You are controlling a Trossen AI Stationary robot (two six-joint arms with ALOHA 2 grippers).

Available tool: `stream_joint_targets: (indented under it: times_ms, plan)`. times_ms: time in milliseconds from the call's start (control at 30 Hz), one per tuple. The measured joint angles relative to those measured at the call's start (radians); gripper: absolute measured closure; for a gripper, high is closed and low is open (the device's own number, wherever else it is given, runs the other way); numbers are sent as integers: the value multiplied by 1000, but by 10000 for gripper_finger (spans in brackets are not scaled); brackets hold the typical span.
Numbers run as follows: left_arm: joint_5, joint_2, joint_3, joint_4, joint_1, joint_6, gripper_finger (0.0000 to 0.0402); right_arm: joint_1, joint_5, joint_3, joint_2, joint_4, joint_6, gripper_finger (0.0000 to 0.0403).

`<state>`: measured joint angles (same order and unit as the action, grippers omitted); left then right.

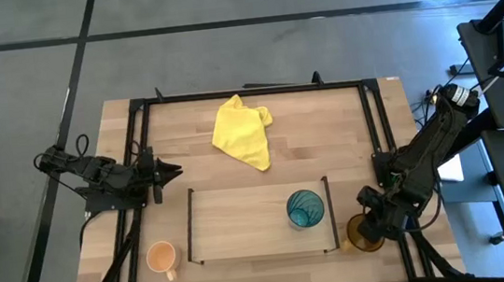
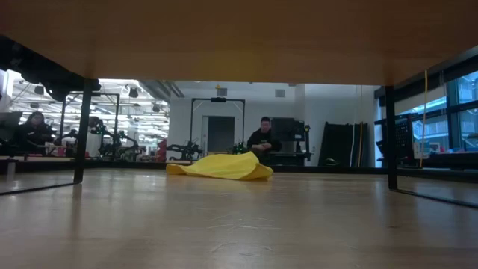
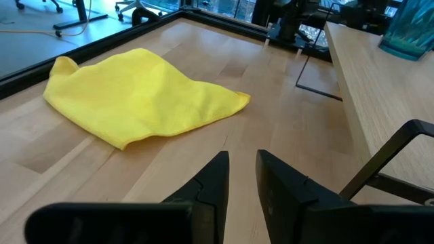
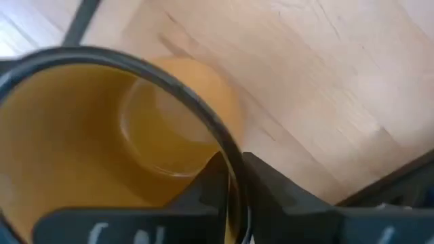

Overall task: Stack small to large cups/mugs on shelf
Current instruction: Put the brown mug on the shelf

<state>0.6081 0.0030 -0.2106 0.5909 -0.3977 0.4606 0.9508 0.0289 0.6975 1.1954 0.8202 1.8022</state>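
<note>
At the lower right of the high view, the right gripper (image 1: 366, 229) covers most of the amber mug (image 1: 357, 239), its fingers (image 4: 215, 177) pinching the rim just beside the shelf (image 1: 242, 225). On the shelf's right part stands the teal tumbler (image 1: 304, 209); the orange mug (image 1: 162, 257) sits off its left end. The left gripper (image 1: 173, 171) waits at the left with fingers nearly together, pointing toward the yellow cloth (image 1: 243, 131).

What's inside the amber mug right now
The amber mug looks empty: its bare bottom shows. The right tool grips its rim, one finger inside, one outside. The wall under those fingers is hidden.
</note>
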Motion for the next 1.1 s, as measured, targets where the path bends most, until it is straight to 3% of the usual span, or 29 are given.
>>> stream_joint_targets:
  times_ms: [200, 667, 833, 1100]
  plan:
    - [0, 0, 0, 0, 0, 0, 333, 1, 44, 1, -1, 32, 47, 379]
    - [0, 0, 0, 0, 0, 0, 333, 0, 112, 1, -52, 291, 264, 376]
    - [0, 0, 0, 0, 0, 0, 333, -2, 180, -3, -90, 400, 372, 375]
    - [0, 0, 0, 0, 0, 0, 333, -87, 207, 4, -105, 441, 414, 376]
